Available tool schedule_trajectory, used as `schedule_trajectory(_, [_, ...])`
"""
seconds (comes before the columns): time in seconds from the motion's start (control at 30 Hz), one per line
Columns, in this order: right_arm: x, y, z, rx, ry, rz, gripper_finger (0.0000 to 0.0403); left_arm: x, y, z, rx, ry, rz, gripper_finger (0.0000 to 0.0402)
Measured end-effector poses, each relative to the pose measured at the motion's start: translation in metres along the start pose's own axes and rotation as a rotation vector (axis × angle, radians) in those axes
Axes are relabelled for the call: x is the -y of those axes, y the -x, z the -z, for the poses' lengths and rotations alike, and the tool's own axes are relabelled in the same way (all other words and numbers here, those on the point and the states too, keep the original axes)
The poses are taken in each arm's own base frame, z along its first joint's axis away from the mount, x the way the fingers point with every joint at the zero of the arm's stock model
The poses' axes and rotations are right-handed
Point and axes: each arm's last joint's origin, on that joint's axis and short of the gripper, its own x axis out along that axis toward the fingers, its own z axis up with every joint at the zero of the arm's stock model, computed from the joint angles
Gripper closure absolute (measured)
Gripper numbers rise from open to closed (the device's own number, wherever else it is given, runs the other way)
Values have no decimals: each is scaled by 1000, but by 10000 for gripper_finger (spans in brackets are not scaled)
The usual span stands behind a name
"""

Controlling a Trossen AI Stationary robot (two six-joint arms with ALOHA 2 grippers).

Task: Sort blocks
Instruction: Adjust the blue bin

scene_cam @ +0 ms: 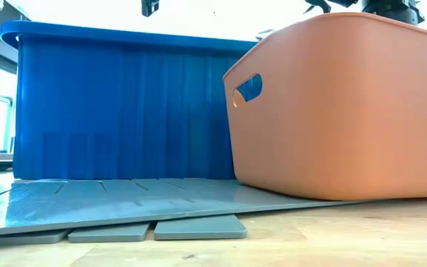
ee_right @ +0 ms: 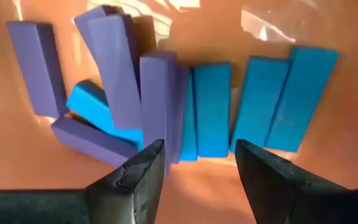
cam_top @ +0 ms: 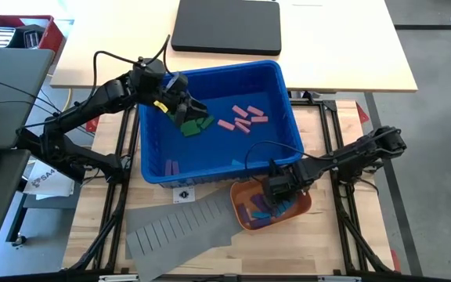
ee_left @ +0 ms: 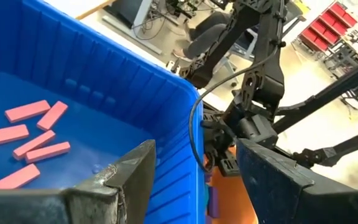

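Note:
My right gripper (cam_top: pixel 276 192) (ee_right: pixel 197 155) points down into the orange tray (cam_top: pixel 304 205), open, with nothing between its fingers. Just below it, purple blocks (ee_right: pixel 114 62) and blue blocks (ee_right: pixel 278 99) lie side by side on the tray's floor. My left gripper (cam_top: pixel 180 110) (ee_left: pixel 194 174) hangs open over the left part of the blue bin (cam_top: pixel 210 74), above the green blocks (cam_top: pixel 196 124). Pink blocks (cam_top: pixel 245 117) (ee_left: pixel 33 134) lie on the bin's floor toward its right. A few purple blocks (cam_top: pixel 171 166) lie by the bin's near wall.
A grey slotted sheet (cam_top: pixel 180 227) (scene_cam: pixel 124 200) lies on the near side of the table, partly under the orange tray (scene_cam: pixel 347 111) and in front of the bin. A flat black case (cam_top: pixel 225 25) rests on the far board. A red crate (cam_top: pixel 18 31) stands at the far left.

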Motion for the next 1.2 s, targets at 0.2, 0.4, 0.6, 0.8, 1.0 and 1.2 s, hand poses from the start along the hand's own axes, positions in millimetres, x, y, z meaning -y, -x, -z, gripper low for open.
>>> schedule_trajectory(0.2, [-5, 1, -5, 41, 63, -57, 211, -1, 0, -1, 18, 2, -46, 183])
schedule_trajectory(0.4, [-20, 3, -12, 82, 204, -216, 211, -2, 0, -1, 21, 3, -53, 183])
schedule_trajectory(0.6, [-34, 7, -17, 1, 336, -441, 211, -2, 0, 0, 14, 2, -53, 183])
schedule_trajectory(0.8, [-9, -5, -24, -25, 38, -202, 211, -3, 0, 3, -13, -48, -61, 183])
schedule_trajectory(1.0, [-19, 23, -24, 12, -98, -194, 211, -5, 1, 6, -56, -151, -52, 183])
schedule_trajectory(1.2, [-49, 85, -22, 87, -119, -317, 211, -15, 5, 10, -121, -191, -93, 183])
